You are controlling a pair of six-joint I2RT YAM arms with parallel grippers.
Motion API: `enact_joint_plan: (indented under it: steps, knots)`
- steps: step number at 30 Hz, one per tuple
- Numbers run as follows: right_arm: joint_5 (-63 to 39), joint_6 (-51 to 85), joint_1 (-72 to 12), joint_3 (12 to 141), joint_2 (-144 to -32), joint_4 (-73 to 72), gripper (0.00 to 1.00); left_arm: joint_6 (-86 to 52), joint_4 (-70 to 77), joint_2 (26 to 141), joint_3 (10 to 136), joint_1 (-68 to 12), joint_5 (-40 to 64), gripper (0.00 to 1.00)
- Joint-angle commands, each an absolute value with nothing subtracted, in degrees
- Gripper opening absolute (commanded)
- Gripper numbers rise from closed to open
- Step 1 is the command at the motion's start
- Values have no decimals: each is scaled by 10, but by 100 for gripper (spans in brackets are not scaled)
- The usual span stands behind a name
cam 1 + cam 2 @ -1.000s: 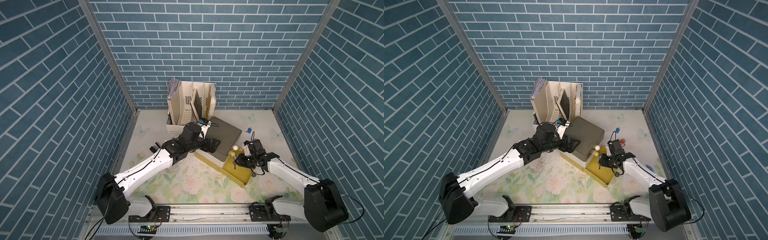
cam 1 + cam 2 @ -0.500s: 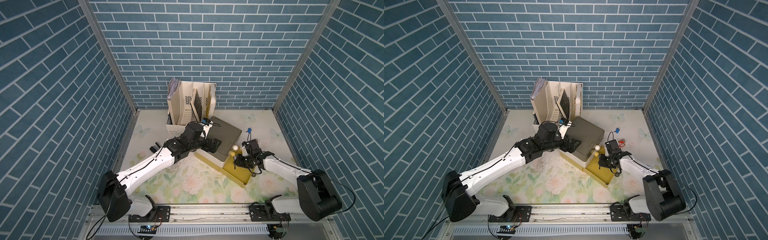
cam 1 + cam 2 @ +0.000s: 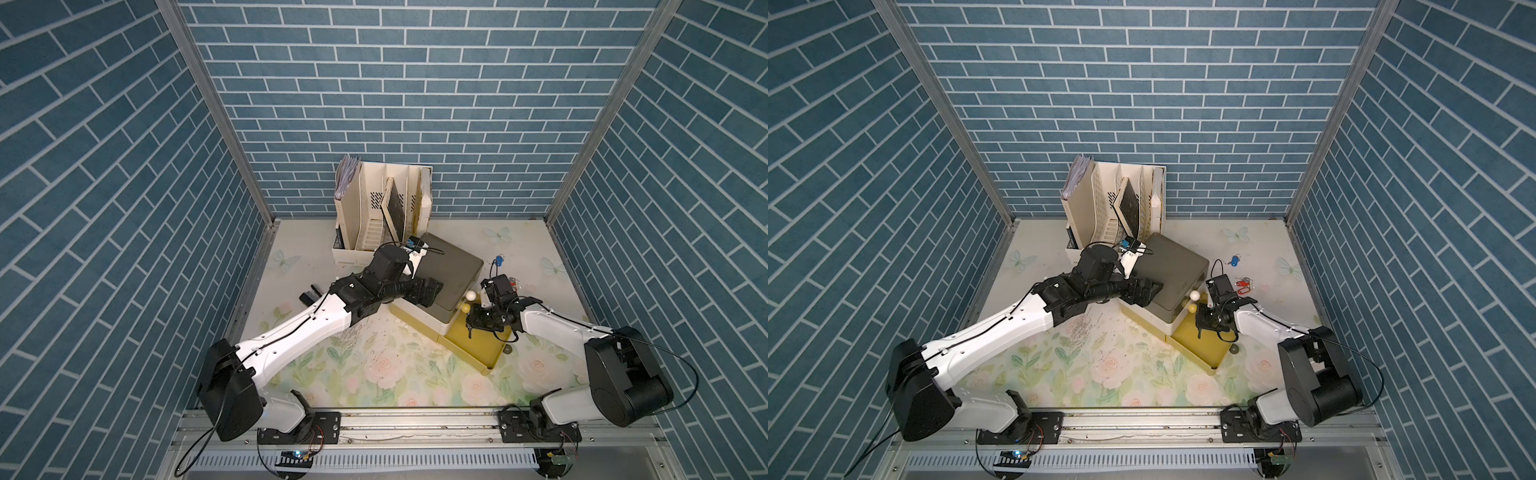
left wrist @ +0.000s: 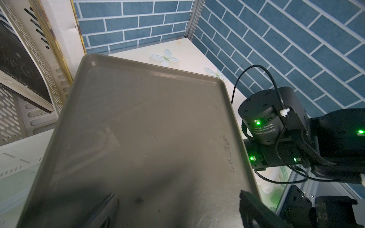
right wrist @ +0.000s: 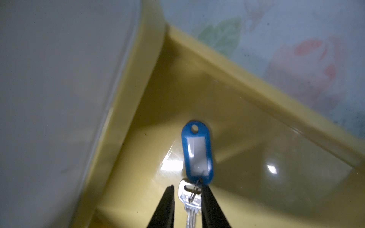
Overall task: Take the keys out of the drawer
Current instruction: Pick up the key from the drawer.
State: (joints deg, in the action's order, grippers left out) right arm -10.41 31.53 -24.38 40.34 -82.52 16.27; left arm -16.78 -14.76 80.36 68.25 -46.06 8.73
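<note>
Now the right jaws have been squeezed tighter and moved deeper into the yellow drawer (image 5: 246,150), so the blue-tag key (image 5: 197,154) can likely be lifted out soon. It is between the part-open jaws, not yet gripped, inside the drawer. The left jaws are kept wide open over the grey box top (image 4: 148,128), empty.

left arm (image 3: 299,336) stretched out from its base toward 2 o'clock in both top views. left gripper (image 3: 432,291) roughly level, jaws spread wide. right arm (image 3: 557,328) reaches toward 10 o'clock, wrist bent, right gripper (image 5: 186,187) pitched down. its fingers (image 5: 167,207) are part open with a key (image 5: 190,199) between them, small gap on one side, so not yet gripped.
</note>
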Motion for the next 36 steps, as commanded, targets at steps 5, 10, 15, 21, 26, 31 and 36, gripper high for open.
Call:
enact_joint_plan:
  steps: [5,10,15,21,26,31,36]
  knots:
    - [-78,322,-248,419,-838,170,22,-156,-156,801,697,-463,82,100]
    - [-76,322,-248,422,-837,172,11,-156,-154,802,696,-463,83,100]
    - [-76,323,-247,420,-833,173,0,-156,-154,801,695,-463,83,100]
    - [-61,333,-248,415,-807,177,0,-156,-152,800,692,-463,87,100]
    - [-48,342,-248,415,-770,185,0,-156,-150,798,692,-463,88,100]
    - [-26,346,-246,421,-739,205,0,-157,-145,793,690,-463,95,100]
    - [-11,352,-247,427,-711,224,0,-156,-138,785,684,-463,100,100]
